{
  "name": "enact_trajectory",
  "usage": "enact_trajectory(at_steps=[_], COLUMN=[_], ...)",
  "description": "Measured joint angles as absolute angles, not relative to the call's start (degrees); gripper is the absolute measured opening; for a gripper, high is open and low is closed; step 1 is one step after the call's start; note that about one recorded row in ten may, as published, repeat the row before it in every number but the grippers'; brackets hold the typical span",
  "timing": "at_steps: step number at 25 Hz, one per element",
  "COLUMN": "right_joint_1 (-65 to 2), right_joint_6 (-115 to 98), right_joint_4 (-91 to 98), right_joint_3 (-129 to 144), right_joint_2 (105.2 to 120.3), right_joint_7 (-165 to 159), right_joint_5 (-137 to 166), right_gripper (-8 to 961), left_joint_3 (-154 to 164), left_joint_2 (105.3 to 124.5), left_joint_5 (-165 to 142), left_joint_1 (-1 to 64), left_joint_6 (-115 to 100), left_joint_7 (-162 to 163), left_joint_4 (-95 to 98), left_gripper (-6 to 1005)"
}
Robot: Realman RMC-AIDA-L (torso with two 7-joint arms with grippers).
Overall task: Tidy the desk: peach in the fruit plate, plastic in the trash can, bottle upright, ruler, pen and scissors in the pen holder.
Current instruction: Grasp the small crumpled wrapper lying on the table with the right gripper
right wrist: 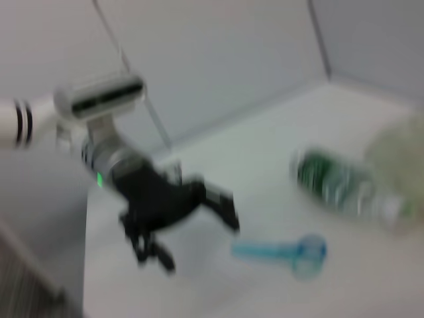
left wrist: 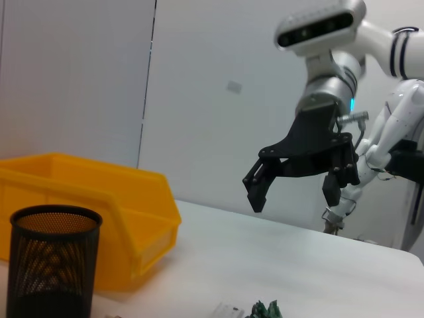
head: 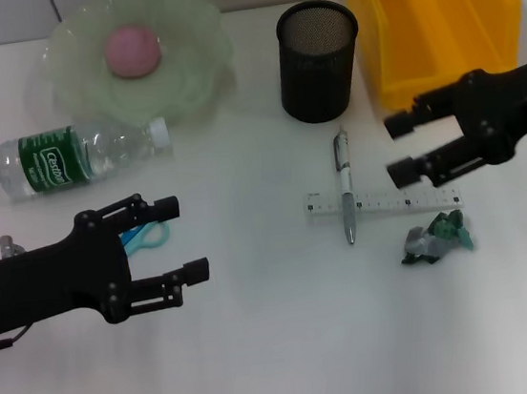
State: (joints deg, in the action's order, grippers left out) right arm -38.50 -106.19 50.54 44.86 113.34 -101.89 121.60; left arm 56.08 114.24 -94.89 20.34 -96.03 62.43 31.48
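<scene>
The pink peach lies in the pale green fruit plate at the back left. In front of it the bottle lies on its side. My left gripper hovers open at the front left, partly covering the blue scissors, which also show in the right wrist view. The pen lies across the clear ruler at the centre. Crumpled green plastic sits just to their right. My right gripper is open above the ruler's right end. The black pen holder stands beside the yellow trash can.
The white desk stretches bare across the front. The left wrist view shows the right gripper above the desk, with the pen holder and the trash can close together.
</scene>
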Motion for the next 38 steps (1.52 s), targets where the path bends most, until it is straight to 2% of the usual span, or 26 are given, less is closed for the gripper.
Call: enact_trajectory(at_steps=[3,6,14,19,23,38], right_joint_1=[-41.03,-42.63,-47.45,-48.69,-48.16,-45.94], right_joint_6=[-108.02,-108.78,-109.04,-106.8,-103.71,-94.99], right_joint_4=[54.84,57.96,61.4,61.57,61.34,59.66], right_joint_3=[48.52,50.8,60.35,65.12,68.09,76.47], right_joint_2=[112.43,112.4,114.46,117.18,118.67,119.43], right_joint_7=[-108.27,-111.71,-116.24,-113.59,-111.51,-108.06], right_joint_5=[127.33,132.78,147.23,152.75,154.58,154.73], right_gripper=[814,814,813,813,813,814], left_joint_3=[56.24,56.22,56.32,56.35,56.45,55.89], left_joint_2=[114.35,114.39,114.95,115.37,115.43,115.43], left_joint_5=[-95.42,-95.42,-95.48,-95.57,-96.52,-98.71], left_joint_1=[20.49,20.51,20.68,20.71,20.81,21.02], left_joint_6=[-96.08,-96.08,-95.94,-95.09,-94.9,-94.64], left_joint_7=[61.78,61.77,62.24,62.3,62.4,62.03], left_joint_4=[30.65,30.54,30.49,30.5,30.33,28.91], left_gripper=[840,840,840,840,839,839])
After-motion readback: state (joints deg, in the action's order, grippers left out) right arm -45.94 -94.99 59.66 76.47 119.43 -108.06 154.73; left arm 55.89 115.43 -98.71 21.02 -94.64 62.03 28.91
